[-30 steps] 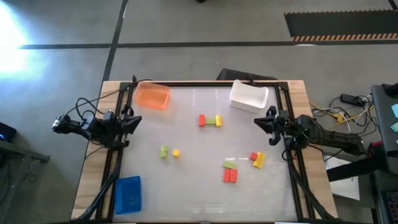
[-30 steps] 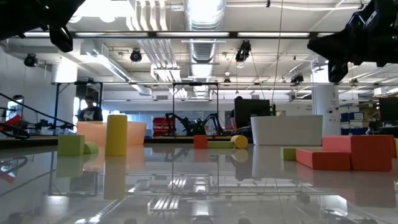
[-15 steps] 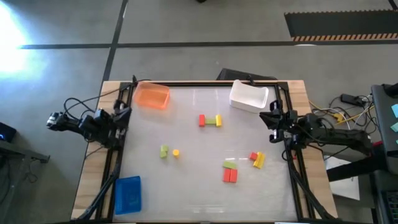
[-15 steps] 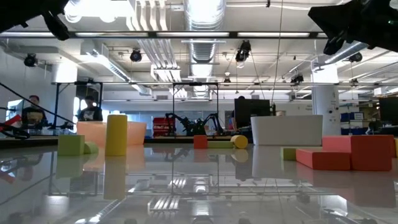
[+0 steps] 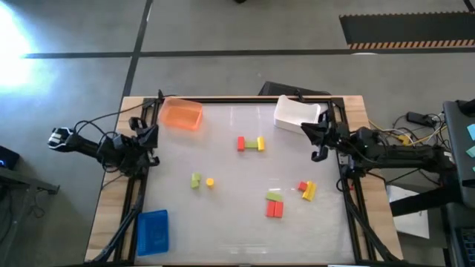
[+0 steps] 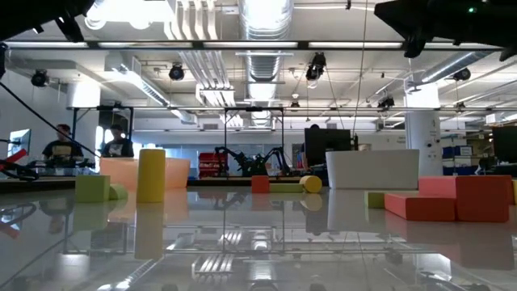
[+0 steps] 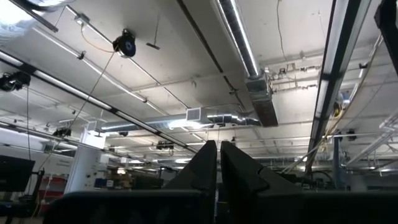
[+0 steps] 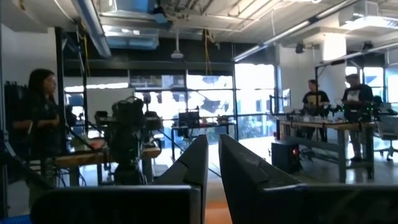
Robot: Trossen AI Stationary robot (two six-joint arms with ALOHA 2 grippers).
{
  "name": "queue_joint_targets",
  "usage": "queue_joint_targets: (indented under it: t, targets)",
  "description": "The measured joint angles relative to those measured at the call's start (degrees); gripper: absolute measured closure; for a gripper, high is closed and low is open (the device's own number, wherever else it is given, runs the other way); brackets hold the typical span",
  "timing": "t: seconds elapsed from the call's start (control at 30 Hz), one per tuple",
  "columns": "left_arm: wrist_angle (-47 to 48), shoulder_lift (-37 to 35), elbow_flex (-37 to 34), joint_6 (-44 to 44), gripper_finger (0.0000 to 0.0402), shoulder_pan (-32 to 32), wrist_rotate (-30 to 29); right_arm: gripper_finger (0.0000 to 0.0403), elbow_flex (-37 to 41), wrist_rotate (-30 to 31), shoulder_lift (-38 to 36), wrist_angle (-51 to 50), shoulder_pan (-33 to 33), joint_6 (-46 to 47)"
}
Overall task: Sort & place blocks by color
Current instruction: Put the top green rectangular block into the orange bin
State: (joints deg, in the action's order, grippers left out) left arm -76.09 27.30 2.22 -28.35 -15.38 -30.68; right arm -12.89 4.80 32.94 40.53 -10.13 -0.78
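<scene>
Several small blocks lie flat on the white table, in scattered groups. A red block (image 5: 241, 143), a green one (image 5: 252, 144) and a yellow one (image 5: 261, 144) form a row near the middle. Two green blocks (image 5: 195, 180) and a yellow one (image 5: 210, 182) lie toward the left. Toward the right are a red block (image 5: 302, 186), a yellow one (image 5: 309, 192), a green one (image 5: 274, 196) and a red pair (image 5: 274, 210). My left gripper (image 5: 152, 136) hovers shut at the left edge. My right gripper (image 5: 318, 142) hovers shut beside the white tray, raised high above the table.
An orange tray (image 5: 182, 113) stands at the far left corner, a white tray (image 5: 297, 113) at the far right and a blue tray (image 5: 153, 231) at the near left. A black frame (image 5: 345, 185) runs along the table's sides. People stand at benches in the room beyond.
Both arms have risen. The left arm has drawn back toward the table's left edge and tipped its gripper upward. The right gripper has lifted and stretched a little toward the table's middle, beside the white tray. The blocks have stayed where they were.
</scene>
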Motion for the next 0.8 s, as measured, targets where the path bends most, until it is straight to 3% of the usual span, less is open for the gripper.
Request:
queue_joint_targets:
  t: [0.8]
  targets:
    - [-1.4, 1.0, -0.3, 0.9, 0.0395, 0.0, 0.0, 0.0374, -21.3, 2.9, 25.7, -11.3, -0.5, -4.2]
